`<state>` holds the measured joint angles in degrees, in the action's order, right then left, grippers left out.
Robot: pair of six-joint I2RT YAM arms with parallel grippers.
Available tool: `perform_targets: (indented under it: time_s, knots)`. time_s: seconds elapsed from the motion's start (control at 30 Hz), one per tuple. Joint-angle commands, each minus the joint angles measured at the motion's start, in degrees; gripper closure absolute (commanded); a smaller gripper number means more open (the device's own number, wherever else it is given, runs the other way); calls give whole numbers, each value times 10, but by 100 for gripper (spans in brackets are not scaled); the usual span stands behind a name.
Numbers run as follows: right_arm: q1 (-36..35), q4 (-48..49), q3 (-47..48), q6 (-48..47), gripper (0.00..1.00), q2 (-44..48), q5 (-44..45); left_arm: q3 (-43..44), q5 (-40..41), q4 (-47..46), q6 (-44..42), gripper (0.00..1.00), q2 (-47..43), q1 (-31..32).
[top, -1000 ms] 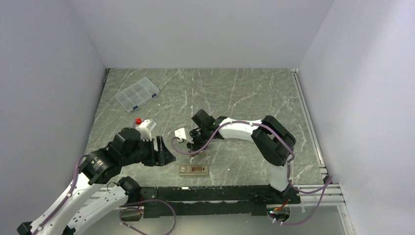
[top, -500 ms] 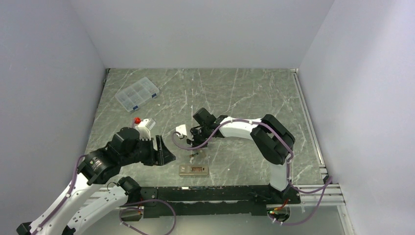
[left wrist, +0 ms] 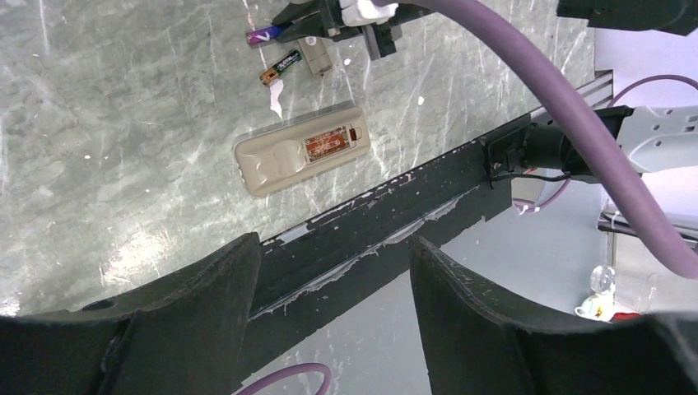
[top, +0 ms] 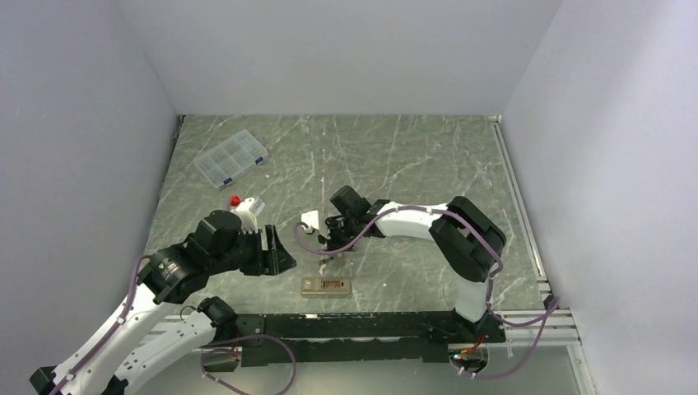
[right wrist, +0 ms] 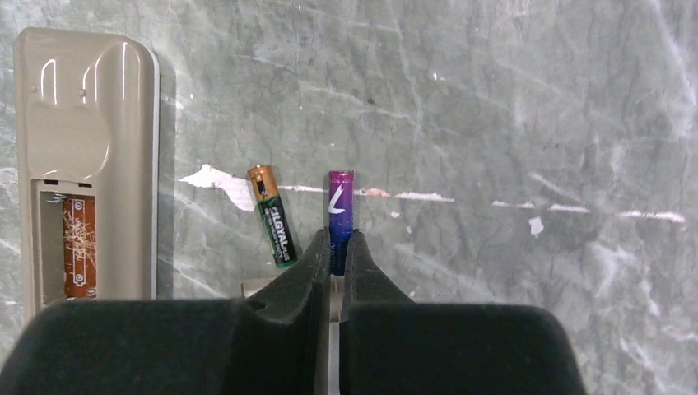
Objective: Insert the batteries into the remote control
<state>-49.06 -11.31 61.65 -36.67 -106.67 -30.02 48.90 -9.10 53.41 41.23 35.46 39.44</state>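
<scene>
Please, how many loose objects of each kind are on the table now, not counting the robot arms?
Batteries: 2, the purple battery and the green battery
Remote control: 1
Small cover piece: 1
Clear compartment box: 1
Total: 5

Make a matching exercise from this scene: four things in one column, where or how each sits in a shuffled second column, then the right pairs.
1. purple battery
2. green battery
3. remote control
4. clear compartment box

A. face down, battery bay uncovered
B. far left part of the table
C. one end pinched by the right end effector
D. lying loose, untouched

Pairs: 1-C, 2-D, 3-A, 4-B
</scene>
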Motion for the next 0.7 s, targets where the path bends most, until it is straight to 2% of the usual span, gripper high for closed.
perform_targets:
  time_s: [0.0,0.17,0.67]
  knots:
    - [-5,11,-22,31,100,37,25,5,20,-17,4,28,7,-2]
    - [-9,18,-31,48,100,68,47,-5,34,-16,15,30,17,-2]
    - [-55,-66,-44,118,100,182,114,-59,34,-60,45,32,70,-2]
